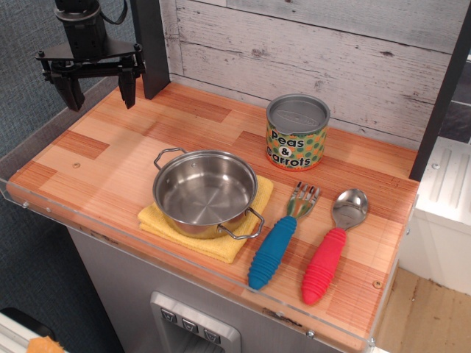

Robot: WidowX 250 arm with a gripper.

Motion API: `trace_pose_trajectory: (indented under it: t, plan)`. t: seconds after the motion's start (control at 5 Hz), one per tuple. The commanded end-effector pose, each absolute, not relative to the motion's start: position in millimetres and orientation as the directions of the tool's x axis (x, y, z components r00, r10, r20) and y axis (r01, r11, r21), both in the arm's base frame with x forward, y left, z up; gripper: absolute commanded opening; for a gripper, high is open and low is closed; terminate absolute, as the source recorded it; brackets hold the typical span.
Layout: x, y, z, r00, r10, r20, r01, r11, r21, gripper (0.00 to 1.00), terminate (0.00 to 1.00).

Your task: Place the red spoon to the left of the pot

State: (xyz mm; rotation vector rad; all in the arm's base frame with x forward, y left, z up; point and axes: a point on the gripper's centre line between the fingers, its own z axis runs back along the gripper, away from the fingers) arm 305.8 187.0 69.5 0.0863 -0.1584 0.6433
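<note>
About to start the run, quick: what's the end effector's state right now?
End effector: open, holding nothing, up at the back left, far from the red spoon.

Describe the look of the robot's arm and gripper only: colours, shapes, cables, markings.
The black two-fingered gripper has thick tapering fingers hanging from a wide flat black crossbar with small bolts at its ends. Above it sits a dark grey, boxy wrist section, with a thin black cable looping off beside it. No markings or labels are readable.

free: bare counter (pixel 96 158) left of pot (pixel 204 191); blocked: fork (pixel 278 239) between pot and red spoon (pixel 333 246)
</note>
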Motion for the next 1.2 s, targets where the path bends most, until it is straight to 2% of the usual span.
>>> trace_pose_trajectory:
  t: [0.0, 0.2, 0.4, 0.8, 1.0]
  plan:
    - [306, 187, 70, 0.789, 0.59, 0.174, -0.603, 0.797, 0.031, 1.0, 0.0]
    - [302, 166, 71, 0.809, 0.561, 0.175, -0.579, 0.813, 0.066, 1.0, 0.0]
    - [299, 143, 78, 0.845, 0.497, 0.198, -0.517, 0.853, 0.065, 1.0, 0.0]
    - [291, 81, 108, 0.902, 0.349, 0.256, -0.371, 0.927, 0.045, 1.0, 0.0]
    - [291, 47, 102, 0.939, 0.244, 0.244, -0.264, 0.963, 0.053, 1.0, 0.0]
